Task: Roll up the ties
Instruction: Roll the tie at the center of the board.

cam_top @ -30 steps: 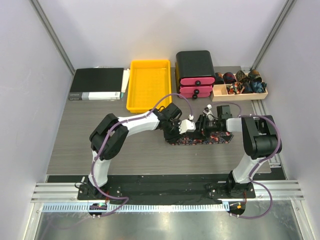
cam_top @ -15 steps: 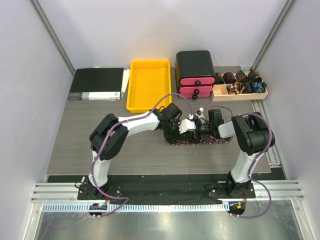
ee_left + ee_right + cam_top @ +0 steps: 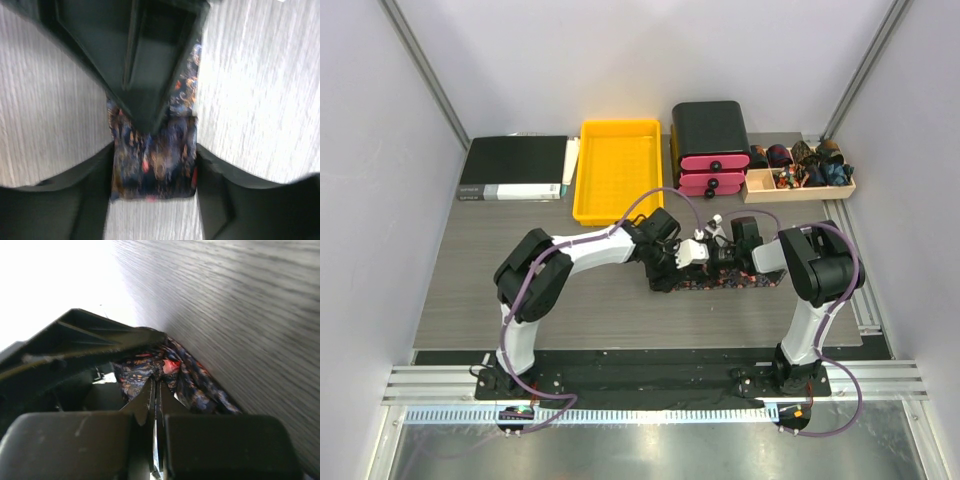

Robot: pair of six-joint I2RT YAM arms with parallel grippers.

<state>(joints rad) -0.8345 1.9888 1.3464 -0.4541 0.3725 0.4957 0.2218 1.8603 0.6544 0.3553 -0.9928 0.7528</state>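
- Left tool (image 3: pixel 152 172) is held low over the desk (image 3: pixel 570 310) with its jaws parted; one finger (image 3: pixel 90 200) is seen at each side of the tie (image 3: pixel 165 150).
- Between those fingers a folded-over end of the tie lies flat on the desk. The fingers are just beside its edges, and no squeeze on the cloth is shown.
- Right tool (image 3: pixel 155 390) is closed, its two fingers pressed together with only a thin slit between them.
- Its tips are set against bunched cloth of the tie. Whether any cloth is pinched between them cannot be told.
- From the left wrist, the right tool's dark pointed fingers are seen coming down onto the tie from the far side, tip to tip with the left tool.
- From above, both tools are seen meeting near the middle of the desk, the left arm reaching in from the left and the right arm bent in from the right.
- The tie is laid out as a dark speckled strip across the desk, running from under the tools towards the right arm.
- At the back of the desk a binder (image 3: pixel 515 168), a yellow tray (image 3: pixel 618 170), a black box with pink drawers (image 3: pixel 710 145) and a wooden box (image 3: pixel 800 185) of rolled cloth are lined up, well apart from the tie.
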